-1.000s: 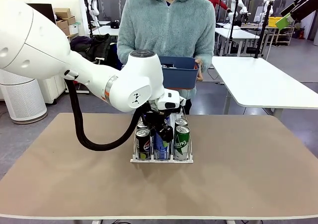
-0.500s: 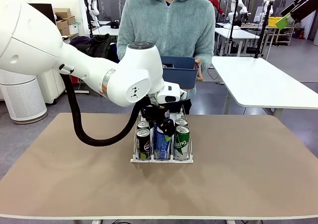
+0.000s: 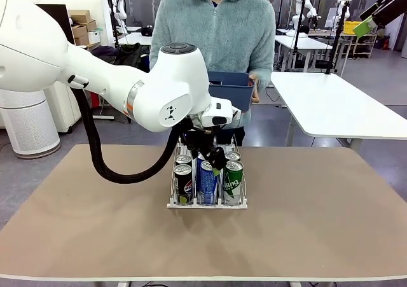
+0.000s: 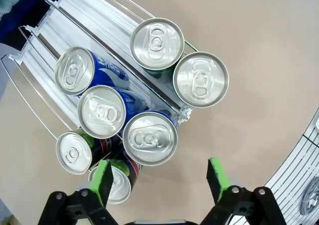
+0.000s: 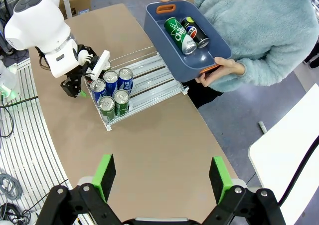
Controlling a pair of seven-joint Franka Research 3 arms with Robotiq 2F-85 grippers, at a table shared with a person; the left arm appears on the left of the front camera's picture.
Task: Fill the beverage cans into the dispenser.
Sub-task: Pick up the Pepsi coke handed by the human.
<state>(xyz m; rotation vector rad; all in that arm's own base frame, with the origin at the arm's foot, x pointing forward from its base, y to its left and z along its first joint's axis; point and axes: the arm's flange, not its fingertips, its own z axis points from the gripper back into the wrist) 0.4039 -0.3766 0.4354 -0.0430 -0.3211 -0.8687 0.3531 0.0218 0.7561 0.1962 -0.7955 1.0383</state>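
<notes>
Tan and matt, the table (image 3: 318, 236) spans the front view, bare apart from the dispenser (image 3: 206, 205) standing at its middle, a little toward 12 o'clock. Grey floor surrounds it; a white table (image 3: 337, 109) stands at 2 o'clock, a white ribbed air purifier (image 3: 28, 125) at 9 o'clock and cardboard boxes (image 3: 79, 16) at 11 o'clock.

Across the table a person (image 3: 213, 32) in a pale teal fleece holds a blue-grey bin (image 3: 232, 96); the right wrist view shows a green can (image 5: 179, 35) and a black can (image 5: 197, 31) lying inside it.

Upright beverage cans (image 4: 149, 137) crowd the near end of the dispenser: two black, three blue and two green, one colour per lane, with the lanes' far ends bare white.

The left gripper (image 4: 159, 170) hovers just above the frontmost cans, its jaws spread wide with nothing between them. The right gripper (image 5: 162, 170) hangs high at the table's right side, jaws likewise fully apart and empty.
</notes>
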